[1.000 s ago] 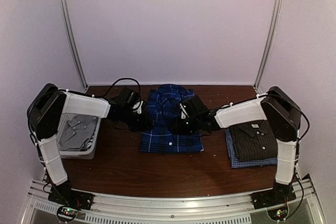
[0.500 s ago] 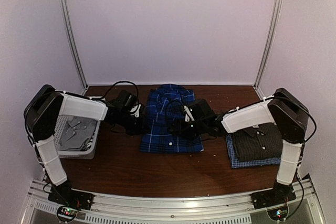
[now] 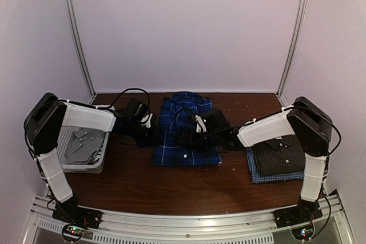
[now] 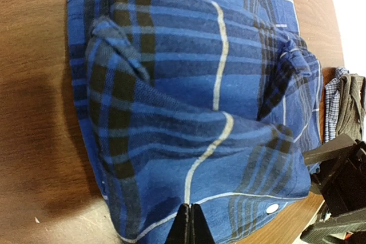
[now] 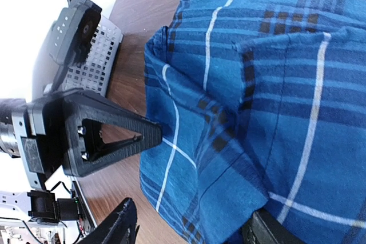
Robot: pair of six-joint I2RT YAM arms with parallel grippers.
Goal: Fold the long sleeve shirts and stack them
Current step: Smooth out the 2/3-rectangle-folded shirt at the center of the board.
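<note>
The royal-blue plaid shirt [image 3: 186, 132] lies folded at the table's middle and fills the left wrist view [image 4: 189, 84] and the right wrist view [image 5: 274, 84]. My left gripper [image 3: 154, 134] is at its left edge, with its jaws [image 4: 191, 224] shut on the cloth's edge. My right gripper [image 3: 187, 136] is over the shirt's middle. It is open [image 5: 191, 232], with a fold of the plaid cloth between its fingers. The dark grey checked shirt [image 3: 279, 151] lies folded on the pale blue shirt [image 3: 269, 176] at the right.
A white mesh basket [image 3: 98, 151] holding grey cloth stands at the left, by the left arm. My two grippers are close together; the left gripper's tip [image 5: 154, 132] shows just in front of the right one. The back wall is near the shirt's collar.
My right gripper has stayed over the blue plaid shirt near the left gripper. The left gripper has stayed at the shirt's left edge.
</note>
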